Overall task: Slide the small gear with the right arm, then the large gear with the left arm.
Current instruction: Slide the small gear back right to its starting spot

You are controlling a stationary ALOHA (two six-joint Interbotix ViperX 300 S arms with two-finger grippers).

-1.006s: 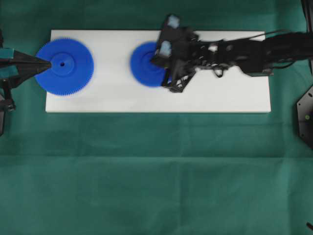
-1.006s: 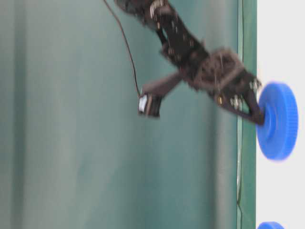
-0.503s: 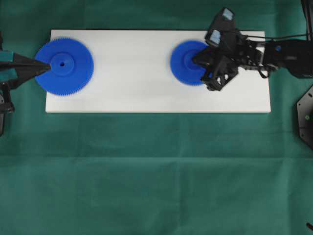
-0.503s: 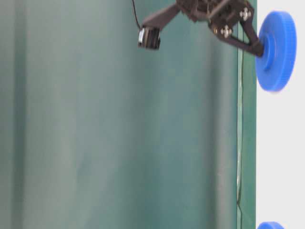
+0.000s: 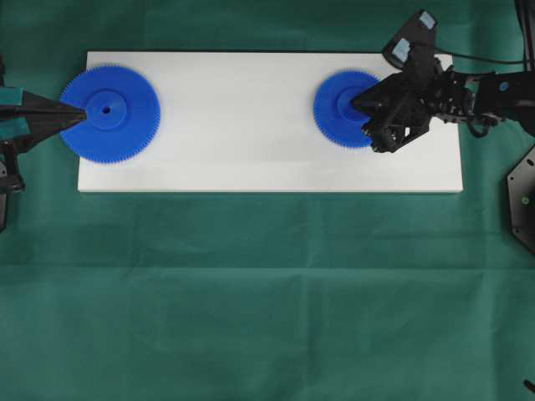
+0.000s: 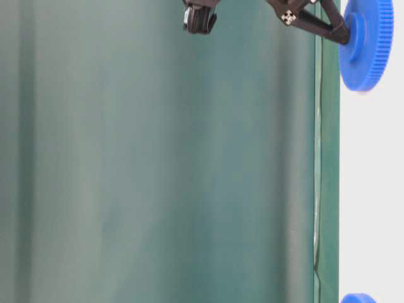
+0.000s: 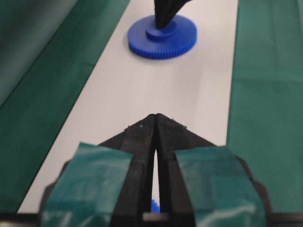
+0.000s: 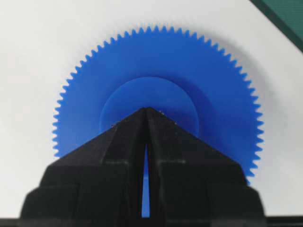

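- Small gear sits flat near the right end of the white board; the right end effector has its closed tip planted on the hub, clamping nothing. In the right wrist view the fingers meet at a point on the hub, only a slit between them.
- Large gear lies at the board's left end; the left end effector is pinched shut too, tip hovering well above the gear, holding nothing.
- Key relation, as we read it: the large gear lies below the left tip, which points along the board's long axis, small gear far down the same line (left wrist view). Left arm is the nearer one.
- We judge the small-gear slide about finished; the large gear is next.
- Risk: tip skating off the hub.
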